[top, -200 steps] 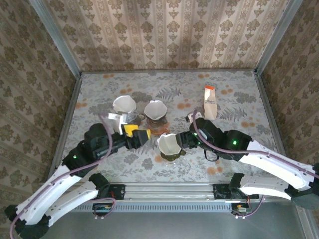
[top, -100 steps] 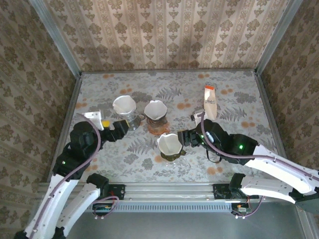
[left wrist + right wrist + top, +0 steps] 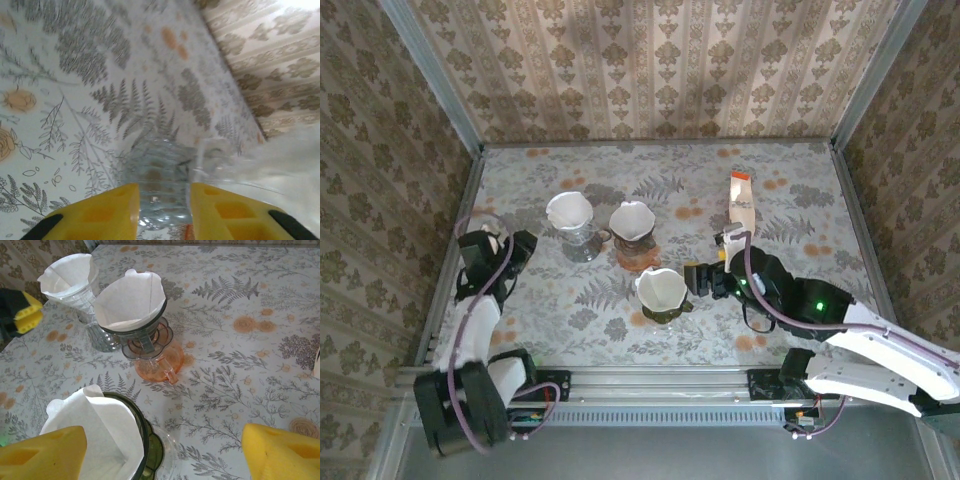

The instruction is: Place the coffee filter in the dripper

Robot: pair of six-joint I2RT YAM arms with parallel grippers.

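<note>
Pulling away from the middle, the left tool [image 3: 517, 252] now sits at the left edge of the counter [image 3: 800, 190], its fingers drawn in to a narrow gap and empty; the glass dripper [image 3: 570, 222] ahead of it is blurred in the wrist view but seems well apart; the right tool [image 3: 703, 279] has eased back a little and hangs wide, just beside the dark dripper [image 3: 665, 312]; the filter [image 3: 658, 287] sits inside that dripper, so the placing looks done, with only a retreat left.
</note>
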